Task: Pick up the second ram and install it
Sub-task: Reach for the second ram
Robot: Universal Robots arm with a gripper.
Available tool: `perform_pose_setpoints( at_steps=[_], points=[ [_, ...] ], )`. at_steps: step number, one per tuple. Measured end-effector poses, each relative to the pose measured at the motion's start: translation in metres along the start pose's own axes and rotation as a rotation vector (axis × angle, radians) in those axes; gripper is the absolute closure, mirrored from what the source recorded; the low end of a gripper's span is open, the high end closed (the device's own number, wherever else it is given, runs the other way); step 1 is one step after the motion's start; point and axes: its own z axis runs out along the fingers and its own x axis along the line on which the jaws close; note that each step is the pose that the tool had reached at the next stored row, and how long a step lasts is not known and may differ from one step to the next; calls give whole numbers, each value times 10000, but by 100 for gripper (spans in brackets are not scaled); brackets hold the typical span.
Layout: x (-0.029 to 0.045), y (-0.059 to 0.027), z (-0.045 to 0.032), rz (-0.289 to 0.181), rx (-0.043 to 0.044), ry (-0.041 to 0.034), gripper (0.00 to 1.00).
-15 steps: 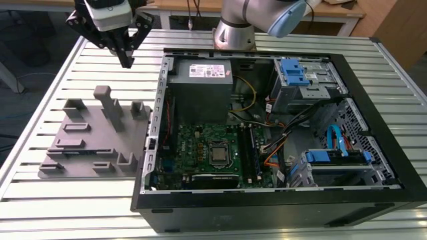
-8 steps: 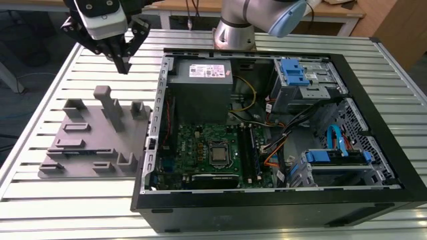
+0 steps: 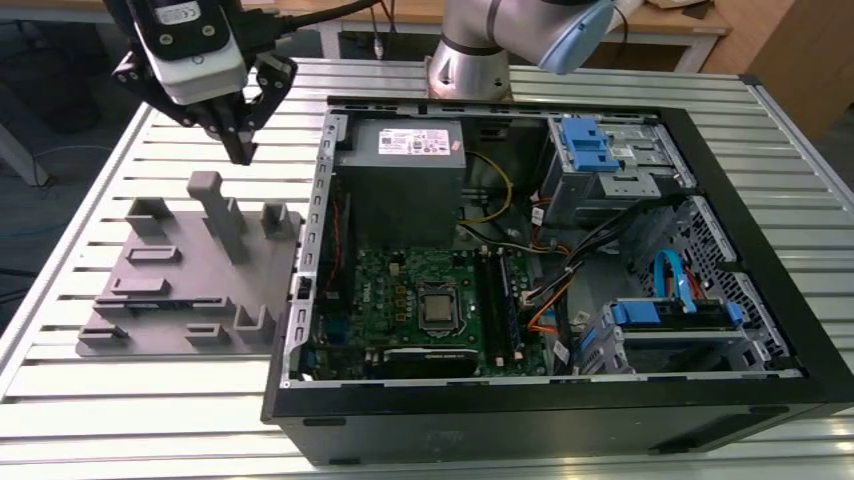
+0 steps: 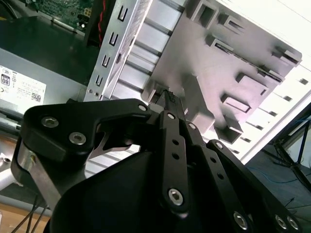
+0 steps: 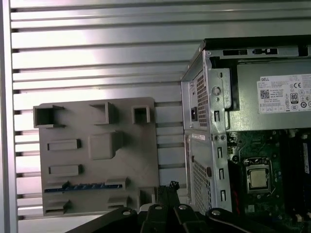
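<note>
Grey fixture (image 3: 187, 275), one ram (image 5: 82, 186) slotted, closed fingers (image 3: 239, 135) nearby

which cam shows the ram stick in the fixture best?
First wrist view: the second ram lies full-length in the grey fixture's slot. Exterior view gives a thin dark strip. Second wrist view: cannot tell it apart.
</note>
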Motion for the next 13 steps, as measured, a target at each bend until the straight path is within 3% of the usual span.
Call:
perform_pose_setpoints(
  at_steps=[13],
  points=[
    [19,-225,75,-1,0,0,93]
  ],
)
